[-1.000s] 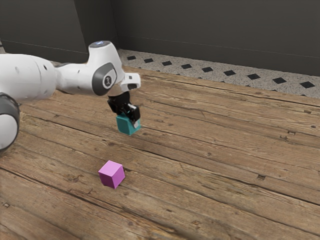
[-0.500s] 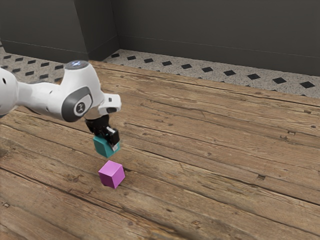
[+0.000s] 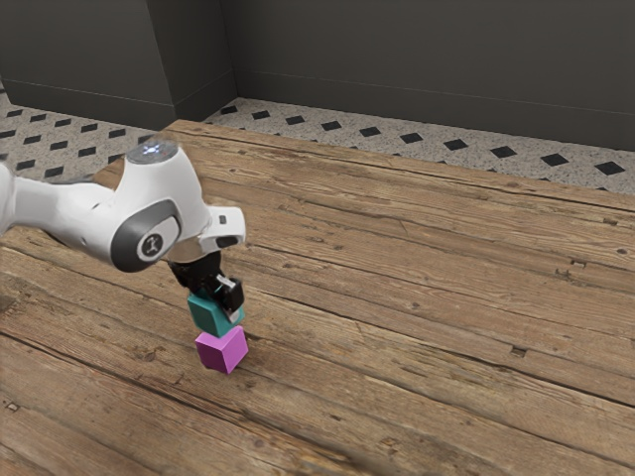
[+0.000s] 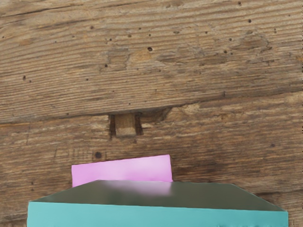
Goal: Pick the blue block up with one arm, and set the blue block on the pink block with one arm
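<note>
The blue block (image 3: 208, 317) is a small cube of teal-blue colour with plain, unmarked faces and sharp edges. In the exterior view it is turned so that one vertical edge faces the camera, with two side faces showing. The black gripper (image 3: 218, 295) grips the block at its upper part, one finger on each of two opposite sides, so the pincer is closed on the block. The white arm (image 3: 99, 213) comes in from the exterior view's left and bends down to the gripper.

The blue block stands directly over the pink block (image 3: 222, 350), a cube of about the same size in bright magenta-pink. The lower edge of the blue block meets the top of the pink block. Whether its weight rests there cannot be told. The two cubes are nearly in line, the blue one sitting slightly toward the exterior view's left.

The pink block rests on the wooden table (image 3: 417, 288), made of worn brown planks with knots and cracks. Beyond the table lie a speckled floor (image 3: 417, 134) with black diamond tiles and a dark wall (image 3: 417, 50).

In the wrist view the blue block (image 4: 156, 215) lies just under the hand, its top face bright teal and one side in shadow. Part of the pink block (image 4: 122, 170) shows beyond it. A small rectangular notch (image 4: 125, 125) marks the table (image 4: 165, 61) near the pink block.
</note>
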